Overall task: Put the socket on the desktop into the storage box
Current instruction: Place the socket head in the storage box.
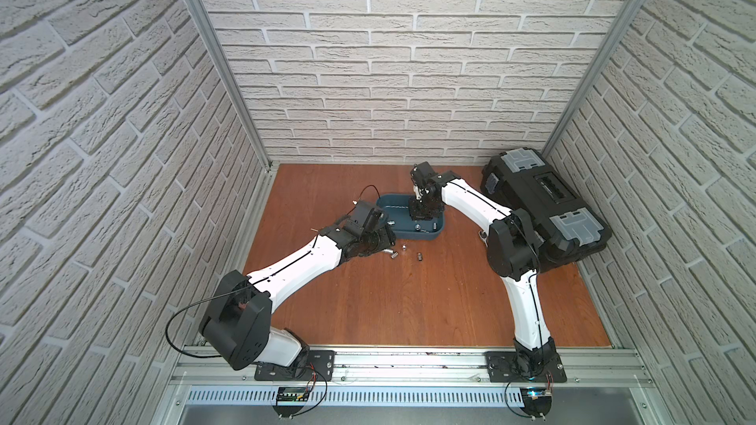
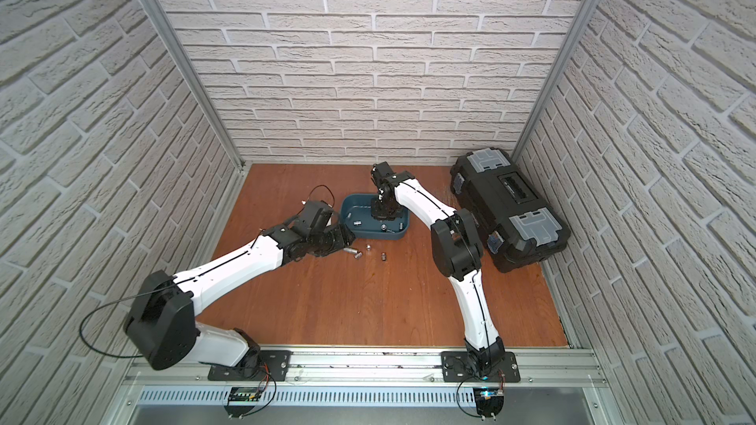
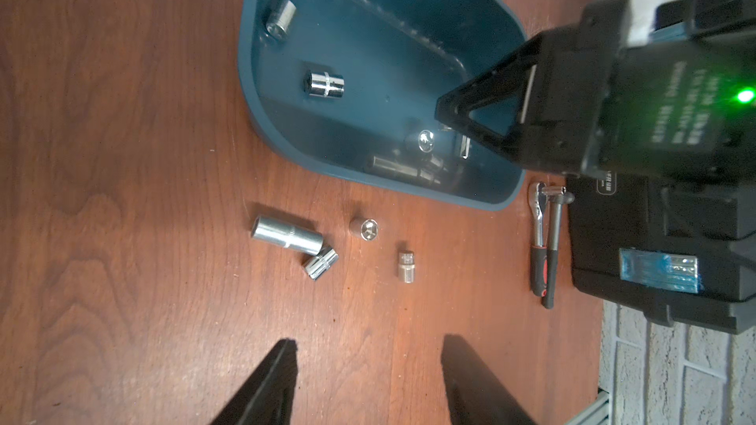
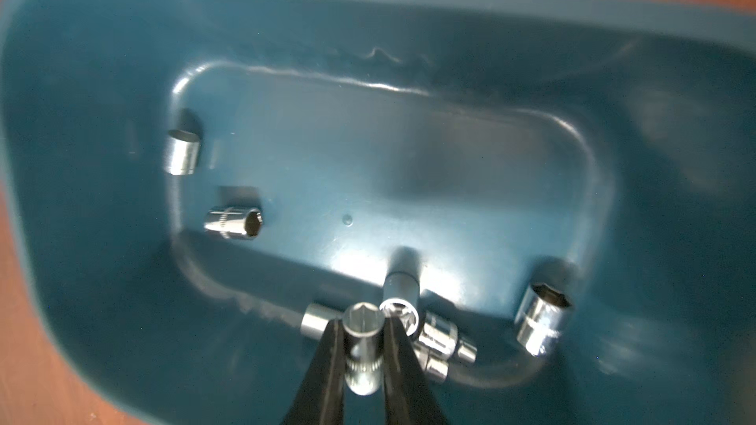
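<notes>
1. White brick-pattern walls close in a reddish-brown wood-grain worktop [image 1: 409, 300].
2. Over it, the right tool [image 4: 362, 322] has its two black jaws clamped on a chrome hex socket [image 4: 362, 365], with the socket's open hex end pointing away from the wrist.
3. That tool hangs inside the shallow teal-blue plastic storage box [image 4: 102, 55], with the gripped socket just above a cluster of chrome sockets [image 4: 433, 337] against one long wall; I cannot tell whether it touches them.
4. Three more chrome sockets lie apart on the box floor: two near one short end [image 4: 184, 153] [image 4: 233, 220] and one near the other end [image 4: 542, 316].
5. In both top views the box [image 1: 413, 234] sits toward the worktop's far edge, about midway along it.
6. The left tool [image 3: 370, 345] is low over the worktop by the box, its jaws parted about halfway and empty.
7. Ahead of it, four loose chrome sockets lie on the worktop just outside the box's near wall: a long one [image 3: 286, 235] touching a short one [image 3: 321, 263], an upright one [image 3: 364, 228] and a small one [image 3: 406, 266].
8. A ratchet wrench with a black and red handle [image 3: 540, 239] lies beside the large black toolbox with grey latches [image 1: 544, 214] in the far right corner.
</notes>
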